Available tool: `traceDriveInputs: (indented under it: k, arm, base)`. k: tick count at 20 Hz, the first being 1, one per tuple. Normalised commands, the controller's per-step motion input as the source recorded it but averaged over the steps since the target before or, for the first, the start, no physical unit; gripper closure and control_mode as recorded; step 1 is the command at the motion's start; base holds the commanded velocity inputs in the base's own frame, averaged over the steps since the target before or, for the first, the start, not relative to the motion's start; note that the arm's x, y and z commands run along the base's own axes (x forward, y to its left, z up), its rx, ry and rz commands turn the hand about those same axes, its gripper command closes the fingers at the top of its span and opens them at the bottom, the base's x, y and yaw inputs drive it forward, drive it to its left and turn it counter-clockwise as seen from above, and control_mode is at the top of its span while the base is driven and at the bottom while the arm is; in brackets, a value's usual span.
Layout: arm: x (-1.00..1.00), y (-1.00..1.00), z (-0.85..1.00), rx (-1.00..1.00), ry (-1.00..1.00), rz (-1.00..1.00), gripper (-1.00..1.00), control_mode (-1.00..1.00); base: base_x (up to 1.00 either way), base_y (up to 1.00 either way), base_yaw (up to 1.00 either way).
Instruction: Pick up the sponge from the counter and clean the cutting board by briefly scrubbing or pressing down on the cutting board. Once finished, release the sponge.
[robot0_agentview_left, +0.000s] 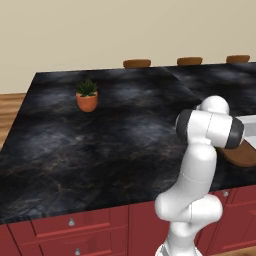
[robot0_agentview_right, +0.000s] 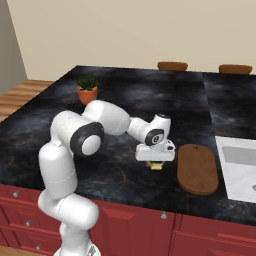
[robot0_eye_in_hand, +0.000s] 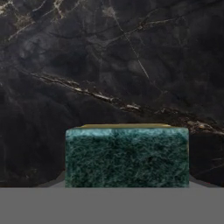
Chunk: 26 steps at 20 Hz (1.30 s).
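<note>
Now the sponge (robot0_agentview_right: 156, 165) sits low over the black marble desk (robot0_agentview_right: 125, 100), directly under the end effector (robot0_agentview_right: 156, 161), just left of the cutting board (robot0_agentview_right: 198, 168) and apart from it; in the hand view the sponge (robot0_eye_in_hand: 127, 156) shows its dark green scrub top close to the camera, with a thin yellow edge along its far side and veined black stone beyond; whether the end effector is clenched on the sponge or merely poised over it cannot be told, since its fingertips are hidden behind the block, nor is it clear whether the sponge touches the desk; the cutting board lies flat near the desk's front edge, its long side running away from the cabinets, and in the left base view only a brown sliver of it (robot0_agentview_left: 244, 155) shows behind the arm's elbow; a pale sink (robot0_agentview_right: 240, 167) lies just right of the board; a potted plant (robot0_agentview_right: 87, 89) stands well apart near the far left corner; red cabinets (robot0_agentview_right: 125, 220) run under the desk; brown round stool tops (robot0_agentview_right: 172, 65) show beyond its far edge.
</note>
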Motion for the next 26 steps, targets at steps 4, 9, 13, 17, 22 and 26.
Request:
traceDriveInputs:
  k: [4, 9, 13, 17, 22, 26]
  arm:
    - [0.0, 0.02, -0.28, 0.0, -0.03, 0.0, 1.0, -1.0]
    - [0.0, 0.09, -0.23, 0.0, -0.05, 0.0, -1.0, -1.0]
    - [0.0, 0.02, 0.0, 0.0, 0.0, 0.0, -1.0, -1.0]
    - [-0.09, 0.09, 0.12, 0.0, 0.0, 0.0, -1.0, -1.0]
    - [0.0, 0.28, 0.72, 0.0, 0.0, -0.01, -1.0, -1.0]
    - [-0.08, 0.23, 0.97, 0.0, 0.0, -0.03, -1.0, -1.0]
  base:
    - [0.0, 0.0, 0.0]
    - [0.0, 0.0, 0.0]
    - [0.0, 0.0, 0.0]
    - [0.0, 0.0, 0.0]
    - [0.0, 0.0, 0.0]
    - [0.0, 0.0, 0.0]
